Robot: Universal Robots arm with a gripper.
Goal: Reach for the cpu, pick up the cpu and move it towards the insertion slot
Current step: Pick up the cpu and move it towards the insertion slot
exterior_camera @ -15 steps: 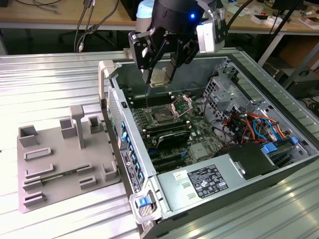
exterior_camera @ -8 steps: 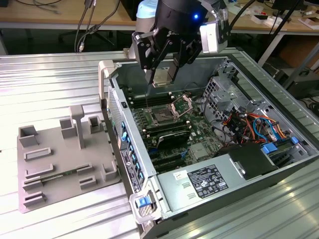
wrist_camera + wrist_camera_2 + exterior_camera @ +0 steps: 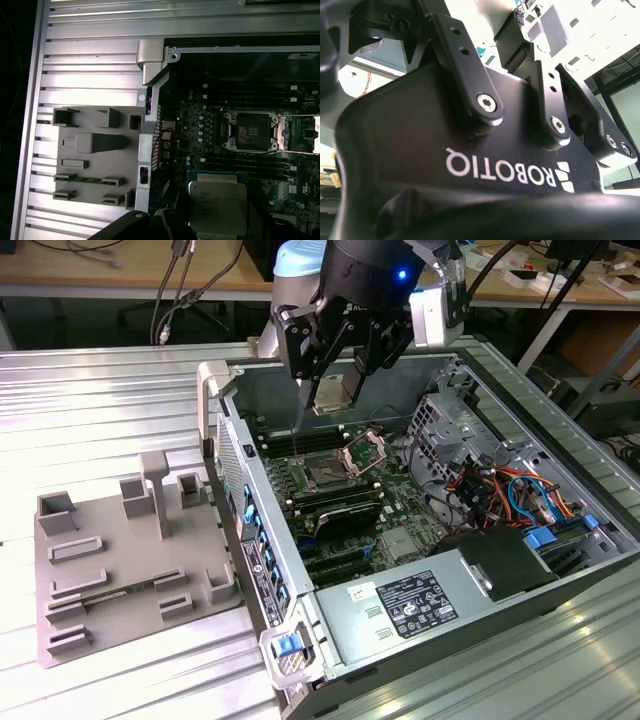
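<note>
The gripper (image 3: 335, 380) pinches the cpu (image 3: 340, 395) above the open computer case (image 3: 530, 400). In the exterior view, the insertion slot (image 3: 328, 475) sits at 6 o'clock from it. I think this is the carrying step: the cpu must stay flat and line up with the slot.

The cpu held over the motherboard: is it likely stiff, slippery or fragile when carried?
Probably stiff: the cpu is a flat plate with a metal top. That shiny top looks smooth, so it might slip in the gripper. It looks thin, so likely light.
</note>
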